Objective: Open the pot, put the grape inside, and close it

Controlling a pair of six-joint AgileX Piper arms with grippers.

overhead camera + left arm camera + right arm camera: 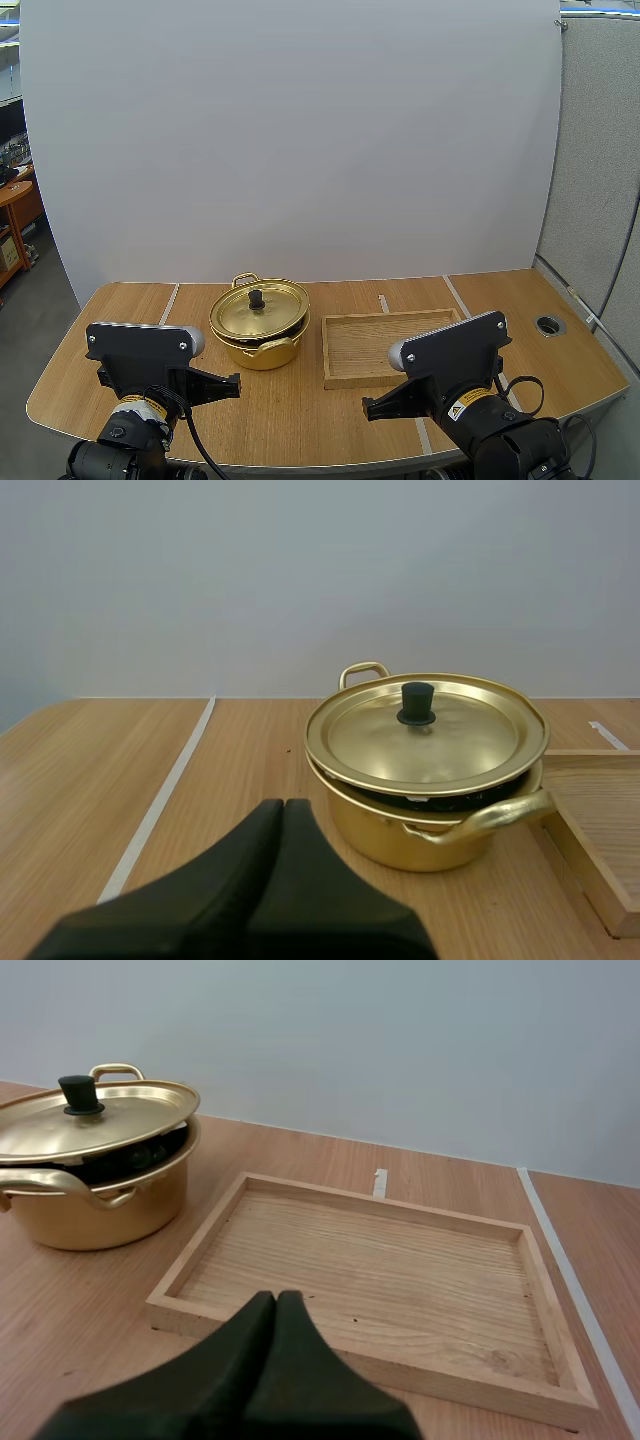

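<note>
White backdrop [300, 140] behind wooden table [300, 410]

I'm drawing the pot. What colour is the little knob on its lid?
The knob is black; clearest in the left wrist view.

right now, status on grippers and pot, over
Left gripper shut, empty, facing the pot. Right gripper shut, empty, facing the wooden tray. Lid on, askew.

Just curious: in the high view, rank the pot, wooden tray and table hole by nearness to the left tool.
1. Pot, just ahead of the left tool.
2. Wooden tray, to the right.
3. Table hole, far right.
</note>
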